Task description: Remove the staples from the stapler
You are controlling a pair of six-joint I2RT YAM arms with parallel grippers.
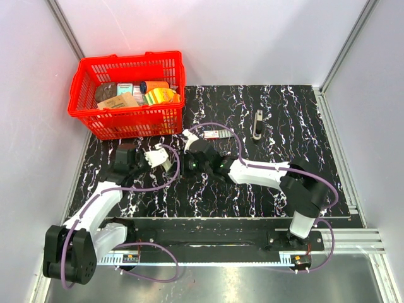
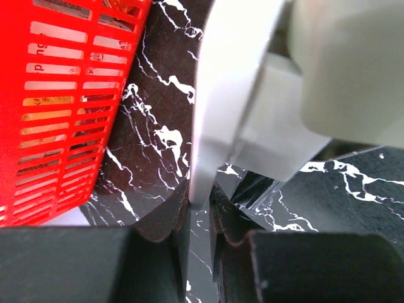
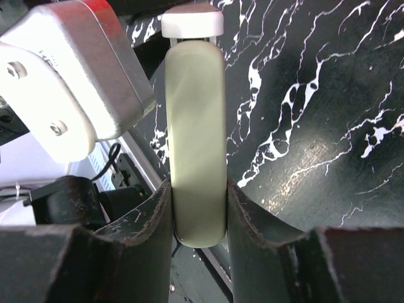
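Just in front of the red basket [image 1: 129, 95], the white stapler [image 1: 189, 142] is held above the marble mat [image 1: 284, 126] between both arms. Its pale body runs lengthwise straight out from the right gripper [image 3: 199, 218], clamped on its sides. From the basket side, the left gripper [image 2: 199, 221] pinches a thin white edge.

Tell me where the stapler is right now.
In the top view the stapler is held up near the middle of the mat, just in front of the red basket, between the left pincer and the right pincer.
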